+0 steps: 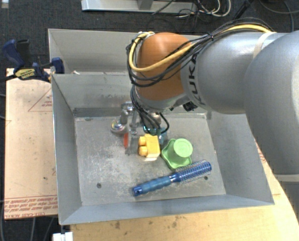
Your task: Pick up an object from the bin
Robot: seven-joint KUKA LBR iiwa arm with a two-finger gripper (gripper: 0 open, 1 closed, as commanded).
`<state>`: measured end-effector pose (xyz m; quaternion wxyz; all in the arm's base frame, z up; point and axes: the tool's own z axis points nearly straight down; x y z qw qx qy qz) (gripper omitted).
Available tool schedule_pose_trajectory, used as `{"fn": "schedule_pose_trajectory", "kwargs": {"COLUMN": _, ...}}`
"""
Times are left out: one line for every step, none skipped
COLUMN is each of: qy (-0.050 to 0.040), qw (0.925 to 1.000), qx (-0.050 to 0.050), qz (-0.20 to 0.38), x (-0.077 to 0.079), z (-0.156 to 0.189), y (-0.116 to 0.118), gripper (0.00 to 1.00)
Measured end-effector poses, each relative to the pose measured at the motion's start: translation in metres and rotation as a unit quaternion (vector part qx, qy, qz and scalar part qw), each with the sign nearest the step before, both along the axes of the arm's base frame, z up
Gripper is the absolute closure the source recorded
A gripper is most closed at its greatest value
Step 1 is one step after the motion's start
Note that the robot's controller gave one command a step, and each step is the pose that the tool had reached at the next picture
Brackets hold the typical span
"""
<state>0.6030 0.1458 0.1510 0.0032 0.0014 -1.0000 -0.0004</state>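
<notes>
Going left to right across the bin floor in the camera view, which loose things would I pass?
small silvery round thing → yellow block → green cup. The blue brush lies nearer the front wall and spans beneath the last two, so it has no single place.

arm (250, 69): silver-grey, black KUKA lettering (191, 80) | wrist cover (162, 67): orange | cables (133, 51): yellow, black | gripper (133, 140): grey metal

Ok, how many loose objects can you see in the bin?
4: a small silvery round thing on the left, a yellow block in the middle, a green cup just right of it, and a blue hairbrush along the front. The arm may hide others.
</notes>
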Motion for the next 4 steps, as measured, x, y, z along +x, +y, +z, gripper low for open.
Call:
{"fn": "schedule_pose_trajectory", "kwargs": {"qy": -0.0012, "qw": 0.9993, "qx": -0.001, "qz": 0.036, "x": 0.032, "z": -0.086, "y": -0.041, "gripper": 0.00}}
{"fn": "schedule_pose_trajectory", "kwargs": {"qy": -0.0049, "qw": 0.9993, "qx": 0.001, "qz": 0.037, "x": 0.034, "z": -0.080, "y": -0.038, "gripper": 1.00}}
{"fn": "schedule_pose_trajectory", "kwargs": {"qy": -0.0046, "qw": 0.9993, "qx": 0.001, "qz": 0.037, "x": 0.033, "z": -0.081, "y": -0.038, "gripper": 0.00}}
{"fn": "schedule_pose_trajectory", "kwargs": {"qy": -0.0034, "qw": 0.9854, "qx": -0.001, "qz": 0.170, "x": -0.030, "z": -0.046, "y": -0.099, "gripper": 0.00}}
